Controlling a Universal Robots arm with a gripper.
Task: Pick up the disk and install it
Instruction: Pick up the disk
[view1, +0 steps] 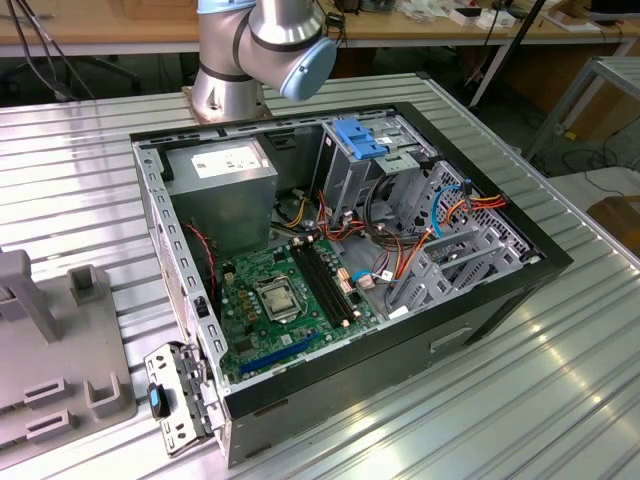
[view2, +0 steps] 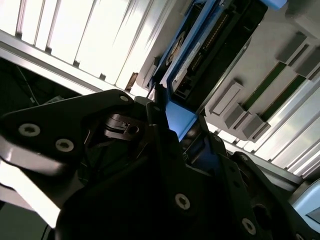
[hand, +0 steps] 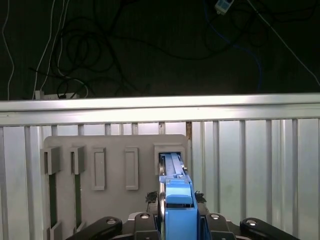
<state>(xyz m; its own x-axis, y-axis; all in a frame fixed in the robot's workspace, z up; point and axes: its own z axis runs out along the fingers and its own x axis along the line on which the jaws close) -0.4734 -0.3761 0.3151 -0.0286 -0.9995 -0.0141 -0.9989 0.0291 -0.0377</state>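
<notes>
The gripper (hand: 178, 201) has its dark fingers (hand: 156, 200) pressed in on both sides of the blue carrier, clamped on the disk (hand: 173, 165). The disk stands on edge with its far end at the slot of the grey holder (hand: 115, 150), which lies on the slatted metal table (hand: 250, 165). Whether it has cleared that slot, I can't tell. The second wrist view shows the same grip from below: blue plastic sits between the fingers, and the disk's (view2: 210, 50) dark body and connector row run away from them.

On progress, I'd call the grasp made and the pick-up about half done. The install isn't started. In the exterior view the open computer case (view1: 480, 300) sits close beside the holder (view1: 40, 330), and its drive cage (view1: 350, 185) carries only its fixed blue bracket (view1: 360, 138).

On writing, there's a white label (view1: 228, 160) on the power supply (view1: 220, 200), with print too small to read.
</notes>
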